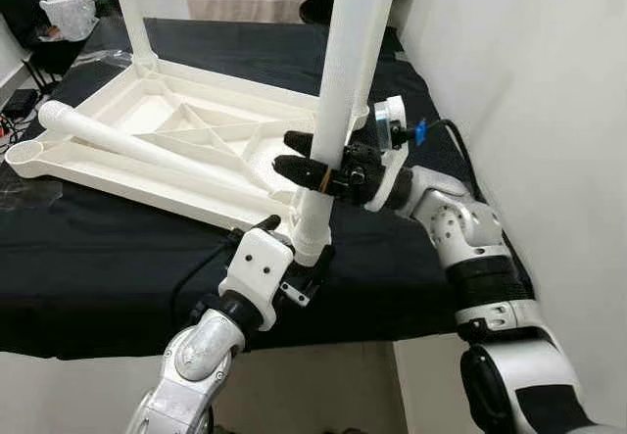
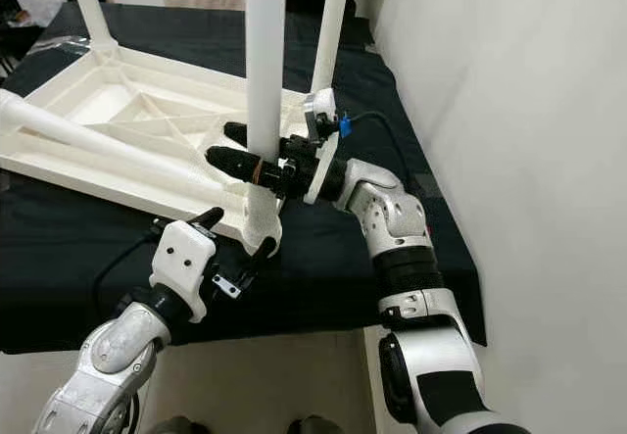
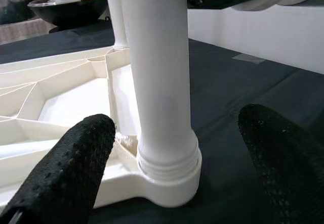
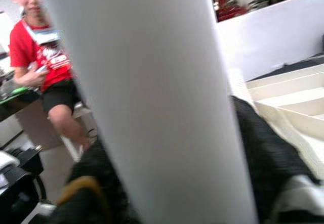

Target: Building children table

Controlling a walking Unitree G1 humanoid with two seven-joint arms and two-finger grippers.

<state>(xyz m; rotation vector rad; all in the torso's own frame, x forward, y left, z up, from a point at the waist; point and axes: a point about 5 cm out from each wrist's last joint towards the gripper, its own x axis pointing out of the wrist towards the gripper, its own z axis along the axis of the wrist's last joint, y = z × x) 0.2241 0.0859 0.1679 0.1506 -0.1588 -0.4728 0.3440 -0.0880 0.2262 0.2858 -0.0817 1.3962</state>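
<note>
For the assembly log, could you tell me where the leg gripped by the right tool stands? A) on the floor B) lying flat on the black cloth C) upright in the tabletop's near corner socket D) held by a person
C: the right tool is shut on the white leg, which stands upright in the corner socket of the upturned tabletop.

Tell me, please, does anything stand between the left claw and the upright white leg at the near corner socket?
Nothing visible does. The left claw sits open at the base of the upright white plastic table leg, one finger on each side, with bare gaps between. The right claw grips the same leg higher up.
</note>
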